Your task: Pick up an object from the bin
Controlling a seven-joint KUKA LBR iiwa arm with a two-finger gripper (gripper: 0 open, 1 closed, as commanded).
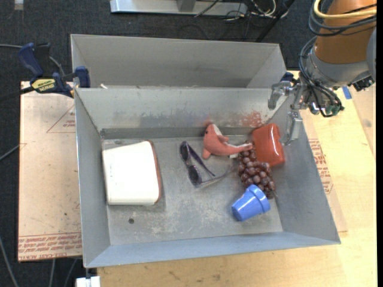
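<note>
Red block [267, 143] lies at right side of bin [179, 217], near back wall, touching pink toy [216, 142] and grapes [256, 172]. Gripper [286, 113] hangs just beside block, fingers apart, nothing between them.

Floor: dark speckled carpet [42, 17]. Top edge: pale grey metal bar [173, 5], lying flat. Beside it: tangle of black cables [263, 2]. Left: thin black cable [7, 153] trailing over carpet.

Even, diffuse light with soft shadows
</note>
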